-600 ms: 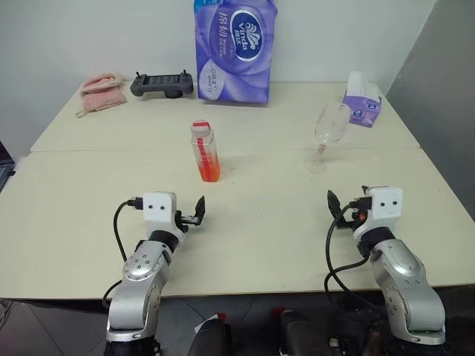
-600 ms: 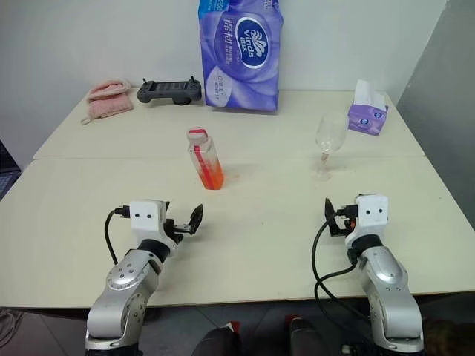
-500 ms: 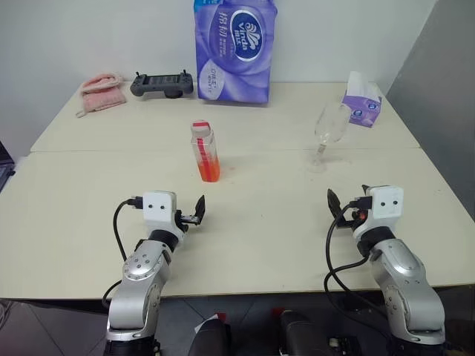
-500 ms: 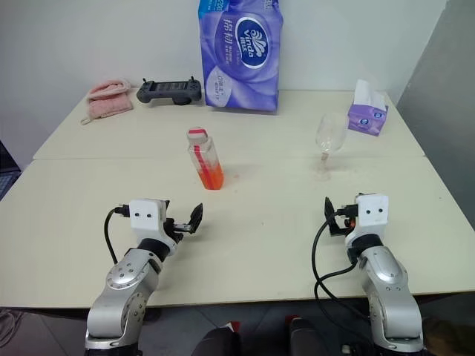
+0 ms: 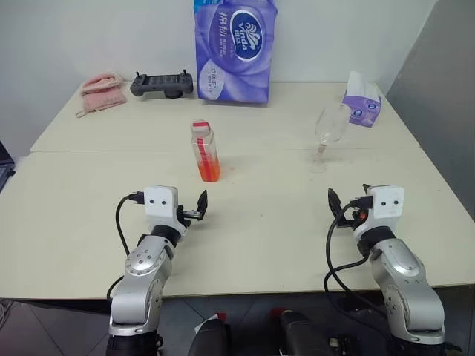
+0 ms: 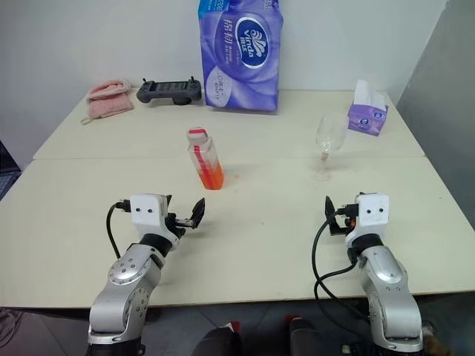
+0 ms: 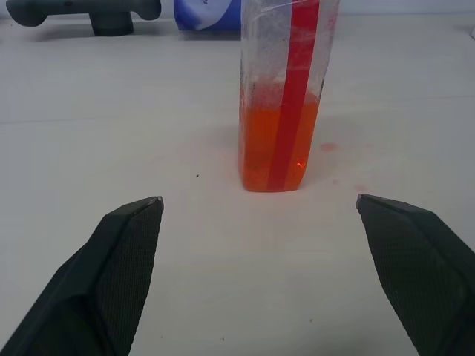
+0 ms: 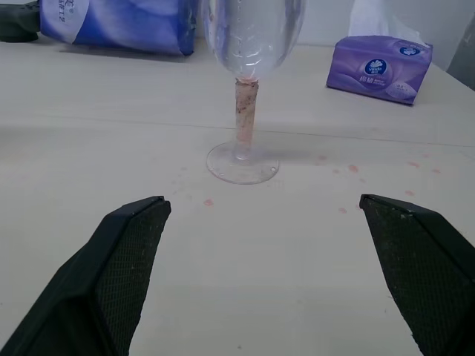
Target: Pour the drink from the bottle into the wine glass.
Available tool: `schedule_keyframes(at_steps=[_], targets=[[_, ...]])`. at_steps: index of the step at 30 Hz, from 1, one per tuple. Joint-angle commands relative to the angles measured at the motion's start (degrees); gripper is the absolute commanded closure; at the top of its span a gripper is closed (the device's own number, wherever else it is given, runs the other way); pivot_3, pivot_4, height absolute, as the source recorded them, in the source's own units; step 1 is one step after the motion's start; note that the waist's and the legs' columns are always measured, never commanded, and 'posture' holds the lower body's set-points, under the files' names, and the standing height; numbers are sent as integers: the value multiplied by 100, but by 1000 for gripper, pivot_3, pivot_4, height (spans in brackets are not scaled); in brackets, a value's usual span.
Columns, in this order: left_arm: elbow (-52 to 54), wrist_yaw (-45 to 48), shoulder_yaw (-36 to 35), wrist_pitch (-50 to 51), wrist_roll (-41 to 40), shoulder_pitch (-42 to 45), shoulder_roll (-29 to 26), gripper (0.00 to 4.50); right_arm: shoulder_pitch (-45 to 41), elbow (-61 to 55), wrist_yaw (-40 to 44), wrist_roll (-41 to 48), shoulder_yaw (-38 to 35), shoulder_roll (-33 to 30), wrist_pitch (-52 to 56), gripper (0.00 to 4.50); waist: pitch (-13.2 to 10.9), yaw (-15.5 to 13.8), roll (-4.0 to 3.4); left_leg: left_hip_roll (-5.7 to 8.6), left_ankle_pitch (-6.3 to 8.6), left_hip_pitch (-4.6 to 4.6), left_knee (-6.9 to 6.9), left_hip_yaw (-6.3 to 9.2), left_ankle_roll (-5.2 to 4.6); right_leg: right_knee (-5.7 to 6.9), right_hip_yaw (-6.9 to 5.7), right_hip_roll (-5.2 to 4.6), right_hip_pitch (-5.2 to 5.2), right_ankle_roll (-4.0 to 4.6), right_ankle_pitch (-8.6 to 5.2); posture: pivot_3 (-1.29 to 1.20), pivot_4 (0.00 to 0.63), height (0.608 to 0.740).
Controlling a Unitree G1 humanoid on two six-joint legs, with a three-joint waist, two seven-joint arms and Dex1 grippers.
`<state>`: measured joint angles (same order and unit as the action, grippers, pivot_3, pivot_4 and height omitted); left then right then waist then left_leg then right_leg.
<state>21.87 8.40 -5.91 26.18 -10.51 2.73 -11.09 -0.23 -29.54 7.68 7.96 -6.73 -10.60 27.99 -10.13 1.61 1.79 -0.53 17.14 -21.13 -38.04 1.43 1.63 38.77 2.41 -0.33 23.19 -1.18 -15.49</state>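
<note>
Left gripper (image 7: 260,245) spread wide, level over desk (image 5: 282,222), our fingers empty, facing bottle (image 7: 286,89). Bottle upright mid-desk, drink (image 7: 278,148) low inside. Right gripper (image 8: 267,252) likewise agape, facing wine glass (image 8: 249,89) upright, well apart from bottle.

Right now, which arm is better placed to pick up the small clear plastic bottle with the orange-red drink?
Left. The open left gripper sits just short of the small clear plastic bottle, which stands centred between its fingers in the left wrist view. The right gripper faces the clear stemmed wine glass.
</note>
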Motion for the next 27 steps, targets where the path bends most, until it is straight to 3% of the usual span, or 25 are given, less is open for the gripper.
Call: schedule_keyframes(at_steps=[1, 6, 14, 17, 27], targets=[[116, 6, -28, 9, -62, 79, 14, 58, -86, -253, 2, 63, -51, -14, -124, 0, 0, 0, 0, 0, 0, 0, 0, 0, 0, 0, 0, 0, 0, 0, 0, 0, 150, 740], [75, -2, 19, 38, -48, 167, 16, 58, -453, -214, 689, 486, -133, -521, 206, 0, 0, 1, 0, 1, 0, 0, -1, -2, 0, 0, 2, 0, 0, 0, 0, 0, 150, 740], [-329, 80, 47, -31, -10, 544, -39, 58, -1792, 107, 2331, 2139, -428, -1655, 1032, 0, -2, 1, 1, -1, -2, 2, -4, 0, -4, 3, 0, 14, -2, 9, 6, 0, 150, 740], [-609, 53, 57, -137, 35, 788, -11, 58, -2102, 219, 2577, 2634, -416, -1751, 1330, 0, -2, -2, 1, 0, -1, 0, -2, 1, -4, 0, -2, 14, -2, 26, 16, 0, 150, 740], [-1460, 140, 39, -438, 74, 1481, -27, 58, -2364, 344, 2776, 2672, 53, -1735, 1151, 0, -2, -8, 1, 4, -1, -11, -3, 4, -5, -7, -5, 3, 1, 27, 17, 0, 150, 740]])
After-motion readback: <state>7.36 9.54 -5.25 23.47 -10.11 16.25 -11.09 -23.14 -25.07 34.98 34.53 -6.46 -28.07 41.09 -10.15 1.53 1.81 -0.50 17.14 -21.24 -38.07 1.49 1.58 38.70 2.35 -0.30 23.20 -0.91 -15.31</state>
